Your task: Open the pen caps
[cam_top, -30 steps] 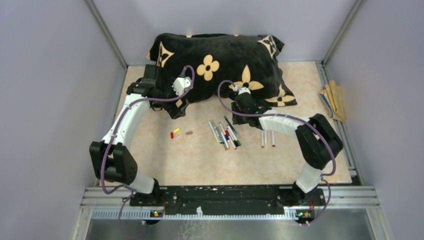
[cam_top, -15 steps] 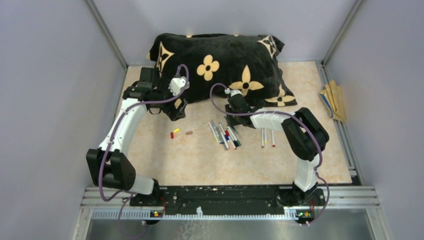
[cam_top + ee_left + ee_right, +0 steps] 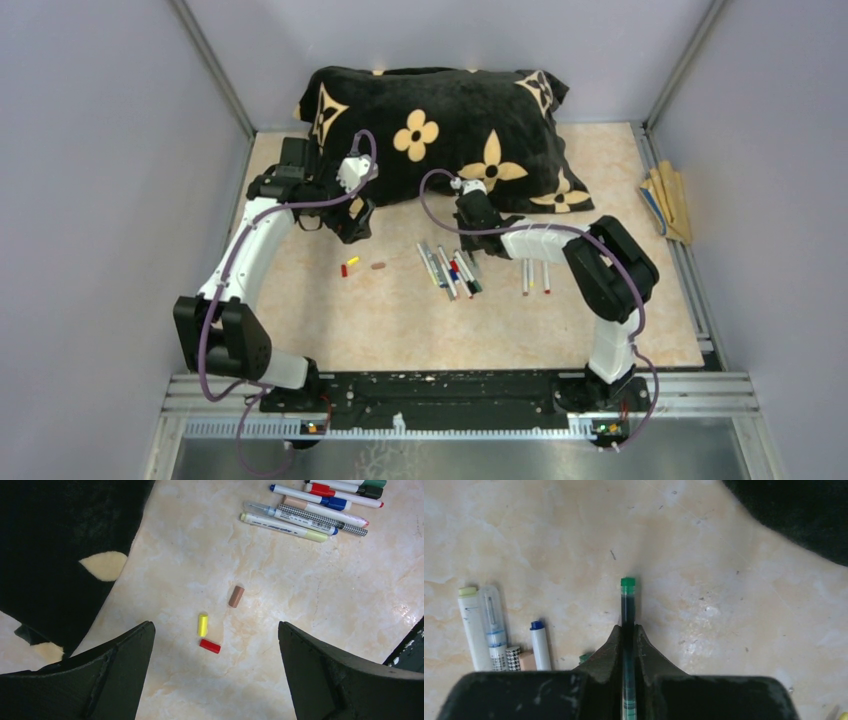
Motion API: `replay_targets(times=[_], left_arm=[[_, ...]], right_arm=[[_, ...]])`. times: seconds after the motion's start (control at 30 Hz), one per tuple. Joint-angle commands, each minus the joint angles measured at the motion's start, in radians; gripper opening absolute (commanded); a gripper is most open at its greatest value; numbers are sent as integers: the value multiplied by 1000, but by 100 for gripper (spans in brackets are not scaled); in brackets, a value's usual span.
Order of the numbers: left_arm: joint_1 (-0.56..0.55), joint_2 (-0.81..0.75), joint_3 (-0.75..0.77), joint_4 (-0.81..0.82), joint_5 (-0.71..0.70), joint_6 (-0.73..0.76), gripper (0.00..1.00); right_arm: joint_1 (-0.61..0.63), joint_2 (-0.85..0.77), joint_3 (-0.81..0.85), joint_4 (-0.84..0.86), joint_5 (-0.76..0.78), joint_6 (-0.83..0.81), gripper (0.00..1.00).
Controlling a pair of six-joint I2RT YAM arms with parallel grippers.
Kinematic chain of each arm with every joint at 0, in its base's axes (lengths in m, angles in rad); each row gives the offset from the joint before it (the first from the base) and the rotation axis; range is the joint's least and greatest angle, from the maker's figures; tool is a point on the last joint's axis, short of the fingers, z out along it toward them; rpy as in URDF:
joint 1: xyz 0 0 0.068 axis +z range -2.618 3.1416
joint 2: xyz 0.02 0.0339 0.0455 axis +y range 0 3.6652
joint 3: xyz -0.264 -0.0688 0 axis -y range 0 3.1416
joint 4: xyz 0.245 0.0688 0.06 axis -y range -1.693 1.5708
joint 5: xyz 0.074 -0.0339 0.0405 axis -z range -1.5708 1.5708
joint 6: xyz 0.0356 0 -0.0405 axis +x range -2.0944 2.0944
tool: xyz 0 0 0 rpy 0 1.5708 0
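Several pens lie in a cluster mid-table, with three more pens to their right. My right gripper is at the cluster's far end. In the right wrist view it is shut on a dark green pen, whose green end sticks out ahead just over the table. Loose caps lie left of the cluster: yellow, red and tan. My left gripper is open and empty above them, jaws wide apart. It hovers by the pillow's edge.
A black pillow with tan flowers fills the back of the table, close behind both grippers. Flat tan sticks lie outside the right rail. Grey walls enclose the cell on three sides.
My right arm has folded in to the left, and its gripper came down and shut at the far end of the pen cluster. My left arm shifted only slightly.
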Motion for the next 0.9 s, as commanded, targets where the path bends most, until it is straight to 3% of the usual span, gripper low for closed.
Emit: replay_targets(times=[0.0,0.27,0.53,0.63,0.87], left_arm=[[7,-1,-12,22,25,-30,99],[6,3,7,4,93,-106,99],[2,-50,-39,45,308,-277,99],[-4,-58,-49,64,407,-339,99],[-26,-60,-52,79,626,-443,97]], right_arm=[[7,-68,-25,-15,68,-27,0],[8,-297,-62,43,77,15,0],[66,-541,-173,258,52,250,0],[169,-561,-175,371,140,300,0],[302,-485,-70,454,282,383,0]])
